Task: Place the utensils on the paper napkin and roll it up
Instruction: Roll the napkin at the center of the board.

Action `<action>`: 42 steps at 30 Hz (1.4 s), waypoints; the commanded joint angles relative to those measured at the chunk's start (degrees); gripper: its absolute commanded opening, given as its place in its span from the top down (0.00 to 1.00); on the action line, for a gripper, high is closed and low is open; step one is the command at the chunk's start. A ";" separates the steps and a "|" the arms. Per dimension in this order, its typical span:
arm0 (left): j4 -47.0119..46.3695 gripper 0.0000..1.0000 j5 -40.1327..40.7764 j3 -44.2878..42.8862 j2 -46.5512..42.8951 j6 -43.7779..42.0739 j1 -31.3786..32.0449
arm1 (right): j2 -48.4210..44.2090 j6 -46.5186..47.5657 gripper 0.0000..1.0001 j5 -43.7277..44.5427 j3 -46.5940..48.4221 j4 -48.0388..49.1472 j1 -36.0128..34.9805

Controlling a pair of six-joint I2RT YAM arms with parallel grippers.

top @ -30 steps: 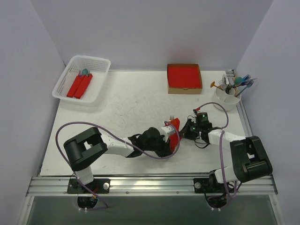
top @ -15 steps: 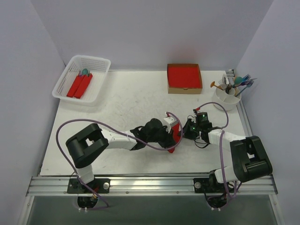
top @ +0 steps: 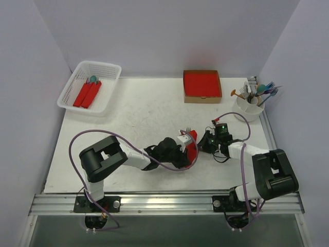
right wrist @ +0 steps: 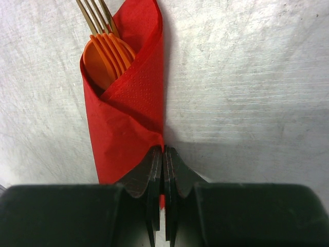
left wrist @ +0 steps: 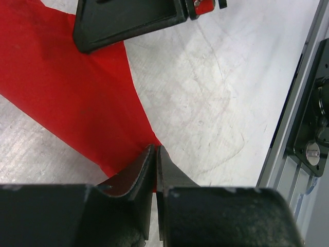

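The paper napkin (right wrist: pixel 128 118) lies mid-way across the surface (right wrist: pixel 247 77), already wrapped round an orange spoon (right wrist: pixel 100 62) and a silver fork (right wrist: pixel 95 15). My right hand (right wrist: pixel 162 154) pinches its edge. My left hand (left wrist: pixel 155 152) seems clenched on the loose flap. I'd judge the rolling is unfinished.

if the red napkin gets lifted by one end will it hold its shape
Probably floppy: the napkin is thin, creased paper, loosely wrapped. The utensils poke out of its open end, so they may slide out if tilted. It could tear where the right pincer pinches.
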State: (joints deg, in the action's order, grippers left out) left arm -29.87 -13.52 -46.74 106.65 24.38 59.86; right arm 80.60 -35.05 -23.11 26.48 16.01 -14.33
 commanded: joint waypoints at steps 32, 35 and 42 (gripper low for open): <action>-21.81 0.79 7.54 15.19 3.48 10.25 3.87 | 2.19 2.44 1.00 3.60 3.31 -5.20 -0.35; -20.24 0.71 7.89 15.98 -0.20 10.34 3.78 | 2.46 2.79 1.00 3.60 3.93 -5.46 -0.53; -3.13 0.52 9.65 11.24 -14.18 6.91 2.64 | 3.86 3.76 1.00 4.48 5.51 -6.08 -1.32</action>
State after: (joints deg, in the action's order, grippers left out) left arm -43.48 -4.75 -32.34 98.37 33.41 63.09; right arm 83.31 -33.15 -22.28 30.59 12.47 -15.25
